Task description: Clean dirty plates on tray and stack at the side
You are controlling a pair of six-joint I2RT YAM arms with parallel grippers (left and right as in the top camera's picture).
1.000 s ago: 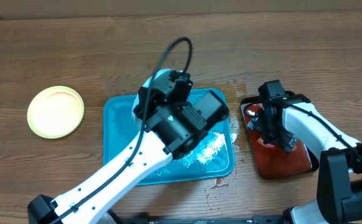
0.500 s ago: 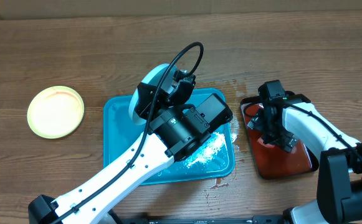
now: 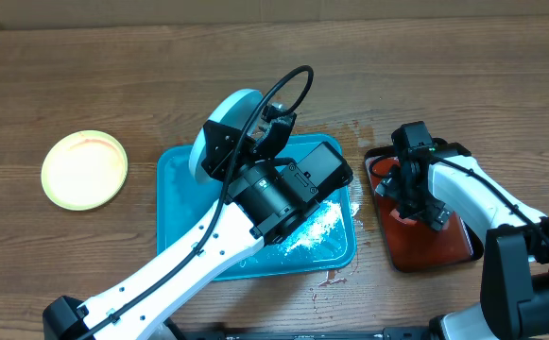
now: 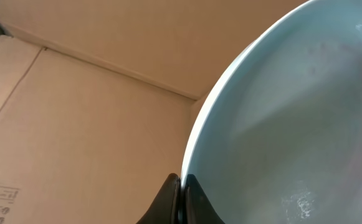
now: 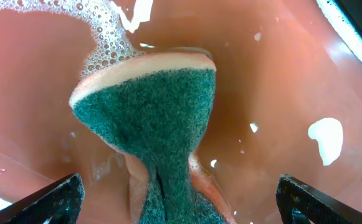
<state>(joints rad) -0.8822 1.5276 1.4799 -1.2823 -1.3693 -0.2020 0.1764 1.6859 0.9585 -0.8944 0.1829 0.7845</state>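
Observation:
A pale blue plate hangs tilted on edge above the far-left part of the turquoise tray. My left gripper is shut on its rim, and the plate's whitish inside fills the right of the left wrist view. In the overhead view the left gripper sits at the plate's right edge. A yellow-green plate lies flat on the bare table at the left. My right gripper stands open over a green-and-pink sponge, its fingers wide on either side.
White foam lies in the turquoise tray's right half. The sponge rests in a small black tray with a red wet floor at the right, under the right gripper. Water spots mark the table by the tray's near-right corner.
The left gripper has raised the pale blue plate and carried it toward the far left, tilting it more on edge. The right arm has not moved.

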